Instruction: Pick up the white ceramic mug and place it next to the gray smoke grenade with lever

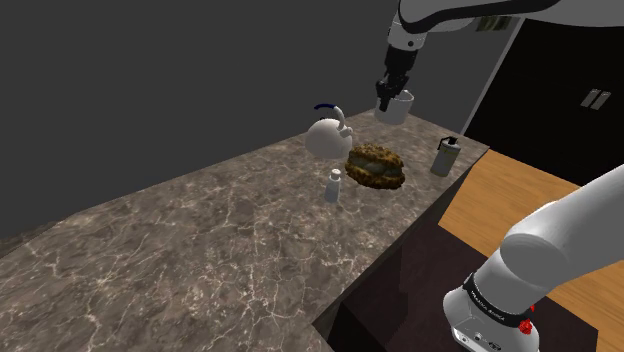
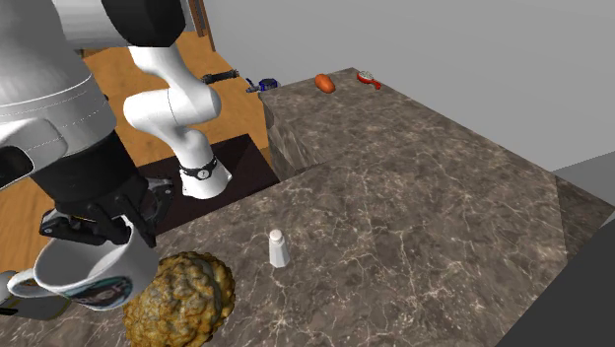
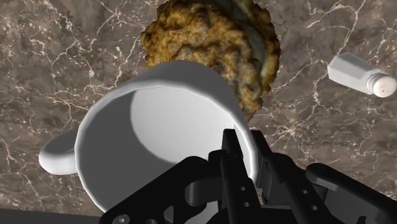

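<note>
My gripper [image 1: 388,99] is shut on the rim of the white mug [image 1: 398,108] and holds it in the air above the far end of the marble counter [image 1: 200,240]. In the wrist view one finger is inside the mug [image 3: 153,114] and one outside, with the handle pointing away from the fingers. The second exterior view shows the mug [image 2: 84,278] hanging tilted under the gripper [image 2: 99,233], with a dark picture on its side. The gray smoke grenade [image 1: 444,157] stands upright near the counter's corner, towards the shoulder view's right of the mug.
A brown lumpy loaf-like thing [image 1: 376,166] lies below the mug. A white kettle with a dark handle [image 1: 327,134] and a small white shaker [image 1: 335,186] stand nearby. Small red items [image 2: 324,83] lie far off.
</note>
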You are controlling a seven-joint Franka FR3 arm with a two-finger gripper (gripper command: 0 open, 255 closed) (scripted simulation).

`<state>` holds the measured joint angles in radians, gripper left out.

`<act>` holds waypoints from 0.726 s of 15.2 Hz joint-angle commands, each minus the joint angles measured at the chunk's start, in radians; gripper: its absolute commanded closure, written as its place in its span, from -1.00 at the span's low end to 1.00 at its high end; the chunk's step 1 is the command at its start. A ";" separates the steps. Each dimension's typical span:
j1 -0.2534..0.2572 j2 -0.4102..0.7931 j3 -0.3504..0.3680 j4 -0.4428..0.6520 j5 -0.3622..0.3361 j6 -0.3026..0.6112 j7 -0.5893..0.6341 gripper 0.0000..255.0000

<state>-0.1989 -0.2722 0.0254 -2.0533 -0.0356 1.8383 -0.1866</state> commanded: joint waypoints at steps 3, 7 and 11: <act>-0.037 0.056 -0.060 0.054 -0.010 0.006 -0.095 1.00; -0.074 0.115 -0.117 0.117 -0.011 0.006 -0.188 1.00; -0.111 0.189 -0.170 0.198 -0.002 0.001 -0.282 1.00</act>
<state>-0.3024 -0.1105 -0.1334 -1.8887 -0.0411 1.8452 -0.4462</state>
